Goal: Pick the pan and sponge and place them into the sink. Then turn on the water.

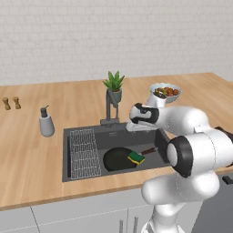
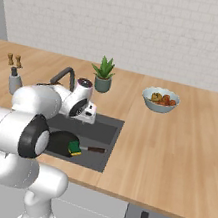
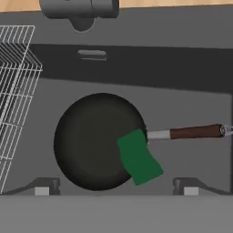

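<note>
Already pan [image 3: 91, 141], sponge [image 3: 139, 157] in sink [image 3: 182, 104]; claw [image 3: 116, 191] open.

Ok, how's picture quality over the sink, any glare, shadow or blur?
Hand view: sharp, no glare; a dark shadow band crosses the sink back wall, pan and sponge clear. Left and right base views: evenly lit, slightly soft, no glare.

White brick wall [image 1: 113, 36] behind wooden counter [image 1: 27, 150]; grey cabinets [image 1: 68, 218], perhaps drawers, below.

Matt black pan [image 3: 93, 141] with wooden handle; pale wood-grain counter [image 1: 27, 154].
</note>
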Controlling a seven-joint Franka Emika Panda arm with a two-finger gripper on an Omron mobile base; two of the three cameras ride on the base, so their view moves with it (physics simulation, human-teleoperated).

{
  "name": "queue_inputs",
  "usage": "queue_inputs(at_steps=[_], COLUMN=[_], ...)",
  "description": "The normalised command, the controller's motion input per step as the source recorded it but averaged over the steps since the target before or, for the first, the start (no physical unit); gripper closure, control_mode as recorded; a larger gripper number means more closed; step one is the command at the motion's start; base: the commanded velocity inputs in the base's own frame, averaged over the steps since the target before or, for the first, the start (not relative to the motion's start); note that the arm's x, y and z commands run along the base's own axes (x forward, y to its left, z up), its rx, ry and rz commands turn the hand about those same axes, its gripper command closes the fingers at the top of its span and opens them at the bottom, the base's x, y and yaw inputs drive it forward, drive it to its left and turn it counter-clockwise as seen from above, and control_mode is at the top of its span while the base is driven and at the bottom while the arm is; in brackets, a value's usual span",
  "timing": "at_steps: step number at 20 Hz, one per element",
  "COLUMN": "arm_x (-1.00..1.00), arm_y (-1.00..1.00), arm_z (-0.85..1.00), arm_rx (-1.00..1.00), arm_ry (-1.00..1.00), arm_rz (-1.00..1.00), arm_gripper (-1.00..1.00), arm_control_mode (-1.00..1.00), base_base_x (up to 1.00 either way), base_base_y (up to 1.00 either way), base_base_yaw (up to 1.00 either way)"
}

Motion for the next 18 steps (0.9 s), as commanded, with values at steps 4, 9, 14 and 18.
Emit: queue_inputs(at_steps=[4,9,14,18], arm_x=[0.0,0.0,0.03,0.18], arm_y=[-0.2,-0.31,0.09,0.32], arm_z=[0.77,0.23,0.0,0.07], arm_rx=[0.06,0.09,0.05,0.27], arm_ry=[0.0,0.0,0.0,-0.04], arm_rz=[-0.12,-0.04,0.0,-0.05], arm_gripper=[-1.0,-1.0,-1.0,-1.0], arm_control_mode=[-1.0,-1.0,-1.0,-1.0], base_base_x=[0.0,0.0,0.0,0.0], base_base_y=[0.0,0.0,0.0,0.0], base_base_yaw=[0.0,0.0,0.0,0.0])
